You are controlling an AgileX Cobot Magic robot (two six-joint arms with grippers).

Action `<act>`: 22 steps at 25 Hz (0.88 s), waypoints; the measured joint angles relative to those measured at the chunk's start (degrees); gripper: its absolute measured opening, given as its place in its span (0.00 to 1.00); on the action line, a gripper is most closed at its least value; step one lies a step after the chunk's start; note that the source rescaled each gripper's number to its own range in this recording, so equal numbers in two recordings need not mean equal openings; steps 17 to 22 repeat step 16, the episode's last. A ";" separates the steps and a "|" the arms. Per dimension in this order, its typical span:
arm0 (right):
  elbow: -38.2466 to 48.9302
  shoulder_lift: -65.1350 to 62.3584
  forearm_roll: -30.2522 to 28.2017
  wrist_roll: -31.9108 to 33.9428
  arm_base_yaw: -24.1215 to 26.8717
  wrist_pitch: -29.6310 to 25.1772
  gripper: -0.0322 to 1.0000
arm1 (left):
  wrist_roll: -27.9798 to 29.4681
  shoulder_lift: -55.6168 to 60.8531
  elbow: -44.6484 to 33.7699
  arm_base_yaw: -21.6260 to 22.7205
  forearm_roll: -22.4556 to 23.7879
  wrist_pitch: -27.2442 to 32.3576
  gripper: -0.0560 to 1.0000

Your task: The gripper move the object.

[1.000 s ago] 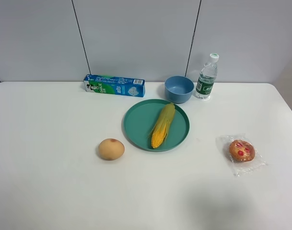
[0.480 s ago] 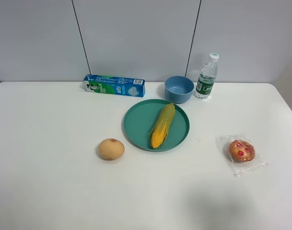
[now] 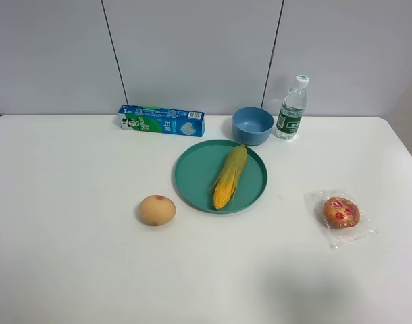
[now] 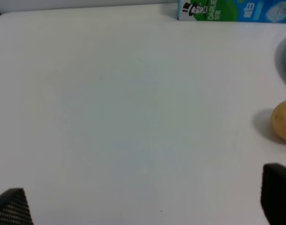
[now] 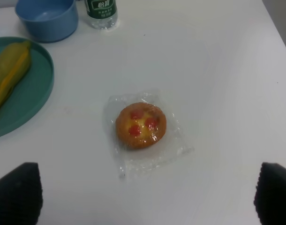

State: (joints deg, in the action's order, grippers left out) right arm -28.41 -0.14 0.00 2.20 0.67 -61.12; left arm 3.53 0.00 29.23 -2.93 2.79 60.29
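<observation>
The ear of corn (image 3: pixel 229 177) lies on a teal plate (image 3: pixel 190 177) at the table's middle, yellow kernel end toward the front, husk end toward the back. It also shows in the right wrist view (image 5: pixel 7 75). Neither arm shows in the exterior high view. My left gripper (image 4: pixel 143 201) is open and empty over bare table, left of the tan ball (image 4: pixel 283 120). My right gripper (image 5: pixel 145 197) is open and empty, just short of a wrapped pastry (image 5: pixel 141 125), with the corn well off to one side.
A tan egg-like ball (image 3: pixel 157 210) sits left of the plate. A blue-green box (image 3: pixel 161 120), a blue bowl (image 3: pixel 252 125) and a water bottle (image 3: pixel 291 108) stand along the back. A wrapped pastry (image 3: pixel 341 212) lies at the right.
</observation>
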 joint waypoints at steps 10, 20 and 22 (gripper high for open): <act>0.00 0.00 0.00 0.00 0.00 0.00 1.00 | -0.06 0.36 0.00 0.00 0.19 0.00 1.00; 0.00 0.00 0.00 0.00 0.00 0.00 1.00 | -0.06 0.36 0.00 0.00 0.24 0.00 1.00; 0.00 0.00 0.00 0.00 0.00 0.00 1.00 | -0.06 0.36 0.00 0.00 0.24 0.00 1.00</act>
